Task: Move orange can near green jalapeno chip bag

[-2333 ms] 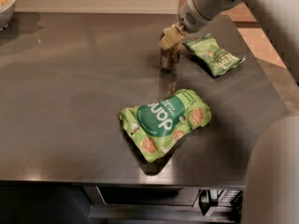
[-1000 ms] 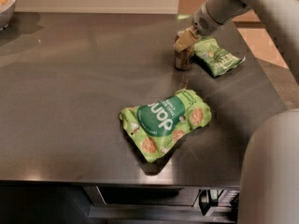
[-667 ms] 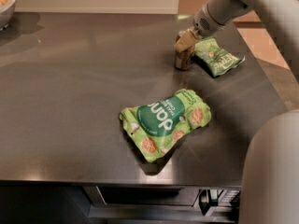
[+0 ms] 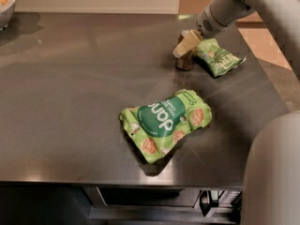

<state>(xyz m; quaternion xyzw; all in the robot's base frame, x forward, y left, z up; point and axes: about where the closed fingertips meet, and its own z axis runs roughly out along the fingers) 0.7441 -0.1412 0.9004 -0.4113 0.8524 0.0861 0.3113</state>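
Orange can (image 4: 184, 61): upright by the desk's (image 4: 70, 78) far right corner, just beside the green jalapeno chip bag (image 4: 219, 56). My gripper (image 4: 186, 43): open around the can's top. Larger green bag (image 4: 164, 121): mid-desk.

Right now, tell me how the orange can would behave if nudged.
The orange can stands upright under the gripper, so a high nudge would probably tip it. Round-sided, it could then roll on the smooth steel table. It likely stays rigid.
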